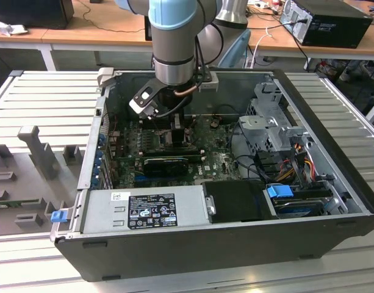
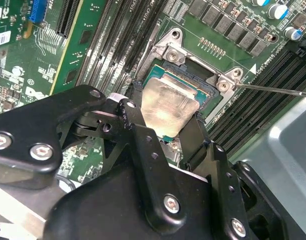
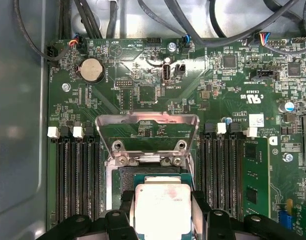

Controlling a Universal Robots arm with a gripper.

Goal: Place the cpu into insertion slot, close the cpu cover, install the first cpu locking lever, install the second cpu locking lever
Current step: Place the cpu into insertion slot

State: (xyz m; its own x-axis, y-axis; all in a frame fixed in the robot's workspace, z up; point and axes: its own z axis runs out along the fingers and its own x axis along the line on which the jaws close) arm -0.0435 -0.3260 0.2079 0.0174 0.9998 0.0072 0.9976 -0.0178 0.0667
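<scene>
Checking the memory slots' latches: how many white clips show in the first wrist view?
4 white clips: two on one side of the open cpu cover, two on the other, at the slot ends. Others may be hidden at the far ends.

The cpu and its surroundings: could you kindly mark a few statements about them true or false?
1. The claw grips the cpu above the insertion slot. True.
2. The cpu cover lies closed flat over the slot. False: it stands raised on its hinge, beyond the slot, with its window open to the board behind.
3. Long black memory slots run on both sides of the insertion slot. True.
4. The computer case is shut. False: it lies on its side with the panel off, and the green board shows inside.
</scene>
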